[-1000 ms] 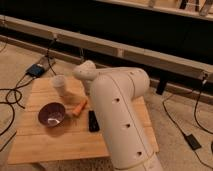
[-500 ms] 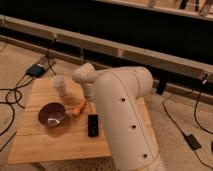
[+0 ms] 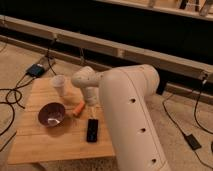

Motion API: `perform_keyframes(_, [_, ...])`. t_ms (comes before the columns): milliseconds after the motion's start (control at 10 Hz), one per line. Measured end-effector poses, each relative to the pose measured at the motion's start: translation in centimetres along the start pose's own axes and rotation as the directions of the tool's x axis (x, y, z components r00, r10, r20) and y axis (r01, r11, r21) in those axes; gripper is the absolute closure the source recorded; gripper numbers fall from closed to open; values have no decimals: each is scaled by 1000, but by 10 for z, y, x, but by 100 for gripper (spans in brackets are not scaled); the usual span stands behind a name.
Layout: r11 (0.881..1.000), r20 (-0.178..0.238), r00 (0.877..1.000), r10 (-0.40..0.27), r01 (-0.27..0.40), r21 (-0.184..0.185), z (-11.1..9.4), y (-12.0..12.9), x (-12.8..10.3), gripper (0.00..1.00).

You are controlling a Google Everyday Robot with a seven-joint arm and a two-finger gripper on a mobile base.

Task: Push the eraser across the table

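Camera view, eraser: small black oblong eraser (image 3: pixel 92 130), flat on light plank table (image 3: pixel 45 142), near its middle.
Gripper: gripper (image 3: pixel 93 108) just above eraser, beside orange stub (image 3: pixel 78 109); jaw state impossible to tell.
Advice: contact low, push along length, away from purple bowl (image 3: pixel 52 114).

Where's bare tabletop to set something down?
Free: the front strip of the light wooden table, below the purple bowl and small black eraser; also the back-left corner beside the white cup. Crowded: centre-left to centre, where bowl, orange piece, eraser and the gripper on the white arm cluster.
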Motion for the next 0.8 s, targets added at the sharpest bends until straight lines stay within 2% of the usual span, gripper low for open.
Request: perform_keyframes(800, [999, -17, 999, -39, 39, -21, 11, 48, 30, 35])
